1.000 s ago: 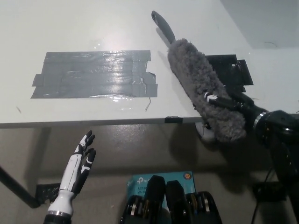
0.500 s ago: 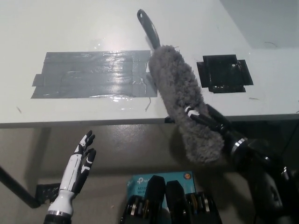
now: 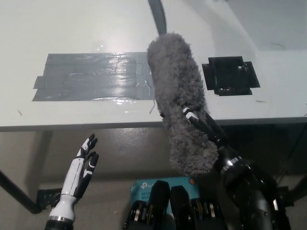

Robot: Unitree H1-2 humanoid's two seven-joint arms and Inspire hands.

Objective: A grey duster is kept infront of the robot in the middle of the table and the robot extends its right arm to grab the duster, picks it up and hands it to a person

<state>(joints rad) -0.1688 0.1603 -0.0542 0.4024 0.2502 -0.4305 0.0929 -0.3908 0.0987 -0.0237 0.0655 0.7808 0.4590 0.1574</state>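
Grey duster (image 3: 180, 105) gripped in the black right hand (image 3: 201, 123), fingers closed around the fluffy head near its lower half. Held up off the desk (image 3: 96, 24), slanted from the lower right toward the upper middle. Dark handle (image 3: 157, 14) pointing away toward the far edge of the desk and cut off by the top of the frame. Fluffy head hanging across the near edge of the desk, its lower end past that edge and over the floor. Right arm reaching up from the bottom right, fingers partly hidden behind the fluff.

White left hand (image 3: 82, 165) resting low at the lower left, below the near edge of the desk, fingers spread apart and holding nothing.

Patch of grey tape strips (image 3: 91, 76) stuck flat on the desk, left of the duster, its right end partly covered by the fluffy head. Black square patch (image 3: 230, 75) lying flat toward the right side of the desk, just beside the duster head, close to the near edge. Teal box (image 3: 144, 186) seen on the floor under the desk, near the bottom middle.
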